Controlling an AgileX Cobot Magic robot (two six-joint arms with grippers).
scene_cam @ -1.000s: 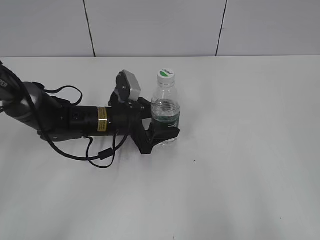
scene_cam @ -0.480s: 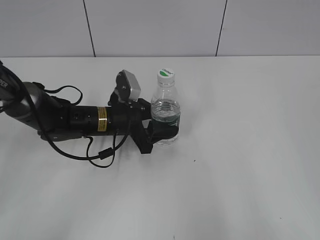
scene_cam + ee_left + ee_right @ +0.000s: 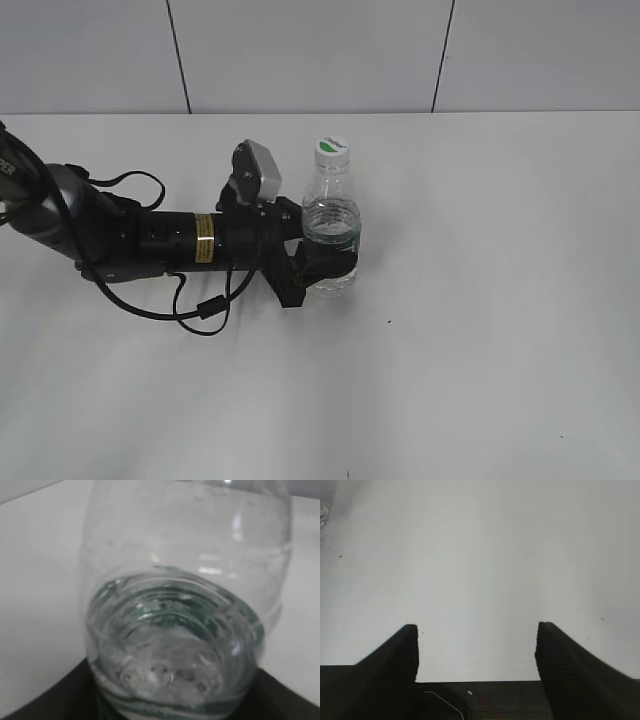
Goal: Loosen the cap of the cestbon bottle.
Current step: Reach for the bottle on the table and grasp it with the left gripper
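The cestbon bottle [image 3: 330, 212] stands upright on the white table, clear with a dark green label band low down. Its white cap [image 3: 332, 150] with a green logo sits on top, with nothing touching it. My left gripper [image 3: 326, 266] reaches in from the left and is shut on the bottle's lower body, one black finger on each side. In the left wrist view the bottle [image 3: 185, 580] fills the frame, with the dark fingers at the bottom corners. My right gripper [image 3: 477, 650] is open and empty over bare table; it does not show in the exterior view.
The white table [image 3: 480, 300] stretches to the right of and in front of the bottle. A panelled white wall [image 3: 300, 50] stands along its far edge. The left arm's black cable [image 3: 205, 312] loops onto the table below the arm.
The left gripper's fingers have drawn in slightly around the bottle's lower body. The bottle stays upright in nearly the same spot.
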